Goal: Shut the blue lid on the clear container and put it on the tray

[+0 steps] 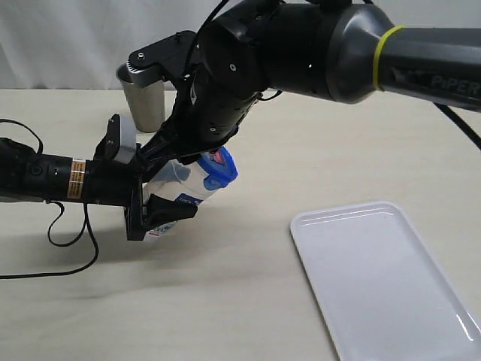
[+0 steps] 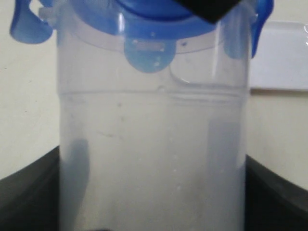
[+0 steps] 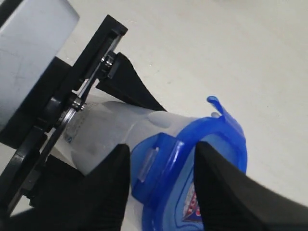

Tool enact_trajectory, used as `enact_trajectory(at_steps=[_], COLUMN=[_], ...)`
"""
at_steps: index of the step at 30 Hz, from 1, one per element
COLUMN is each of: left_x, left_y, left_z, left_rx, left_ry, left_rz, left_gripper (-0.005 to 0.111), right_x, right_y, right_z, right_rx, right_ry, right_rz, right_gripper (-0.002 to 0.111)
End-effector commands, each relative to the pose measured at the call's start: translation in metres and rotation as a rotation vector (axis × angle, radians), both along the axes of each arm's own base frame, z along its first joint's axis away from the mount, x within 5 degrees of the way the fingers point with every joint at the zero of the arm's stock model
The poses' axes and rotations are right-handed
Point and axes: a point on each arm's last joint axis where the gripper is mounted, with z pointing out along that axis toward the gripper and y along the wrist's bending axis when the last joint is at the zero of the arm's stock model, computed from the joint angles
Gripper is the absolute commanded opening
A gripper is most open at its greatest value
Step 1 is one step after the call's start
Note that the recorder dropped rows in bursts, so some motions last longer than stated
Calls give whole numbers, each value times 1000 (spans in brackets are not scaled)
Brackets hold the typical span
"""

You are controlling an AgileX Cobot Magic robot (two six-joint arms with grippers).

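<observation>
**Exterior view**
- Tray [image 1: 379, 282]: white, flat on the worktop [image 1: 301, 143], nothing on it.
- Clear container [image 1: 186, 180]: well apart from the tray, on its left, lifted and tilted with its lidded end leaning toward the tray. Whether its base touches the worktop cannot be told.
- Blue lid [image 1: 222, 169]: seated on the container's mouth, at the end nearer the tray.
- Left end effector [image 1: 174, 192]: clenched on the container's lower half, one finger above it and one below.
- Right end effector [image 1: 211, 156]: down on the lid; its fingertips are mostly hidden by the arm.
- Steel cup [image 1: 146, 101]: upright, farther from the tray than the container.

**Left wrist view**
- Clear container [image 2: 154, 144]: fills the frame, gripped between two dark fingers [image 2: 24, 197] at its sides.
- Blue lid [image 2: 144, 29]: on the rim. One tab [image 2: 147, 53] lies down against the wall; two side tabs stand out from the rim.
- A black fingertip of the right end effector overlaps the lid.
- An edge of the tray [image 2: 279, 55] shows beyond the container.

**Right wrist view**
- Right end effector [image 3: 163, 178]: jaws partly open, straddling one side of the blue lid [image 3: 168, 159]. One finger lies by the container wall, the other over the lid's stickered face. Whether they pinch it cannot be told.
- One tab [image 3: 219, 108] sticks up, unlatched.
- Left end effector [image 3: 72, 106]: clamped around the clear container [image 3: 120, 127].
</observation>
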Motion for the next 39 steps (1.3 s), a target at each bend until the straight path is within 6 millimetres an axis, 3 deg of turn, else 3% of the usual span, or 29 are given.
enact_trajectory(at_steps=[1, 5, 9, 13, 15, 20, 24, 30, 39], left_x=[-1, -1, -1, 0, 3, 3, 1, 0, 0], left_y=[-4, -4, -4, -4, -4, -6, -10, -12, -12], left_z=[10, 10, 10, 11, 12, 17, 18, 18, 18], left_rx=[-72, -55, -14, 35, 51, 45, 25, 21, 21], left_ry=[-22, -102, -301, -550, -667, -858, -860, -856, -856], left_rz=[-21, -51, -124, -199, -202, -243, -258, -262, -256], left_gripper=[0, 0, 0, 0, 0, 0, 0, 0, 0], right_x=[-8, -8, -21, -39, -48, -57, -49, -31, -8], right_y=[3, 6, -7, -28, -37, -44, -38, -32, -45], right_z=[-25, 25, 74, 111, 120, 114, 98, 64, 44], right_rx=[-98, -47, -52, -108, -162, -212, -217, -263, -253], right_ry=[114, -8, -136, -195, -185, -98, -151, -131, -64], right_rz=[28, 167, 311, 421, 499, 740, 830, 807, 746], right_gripper=[40, 40, 40, 40, 40, 40, 40, 40, 40])
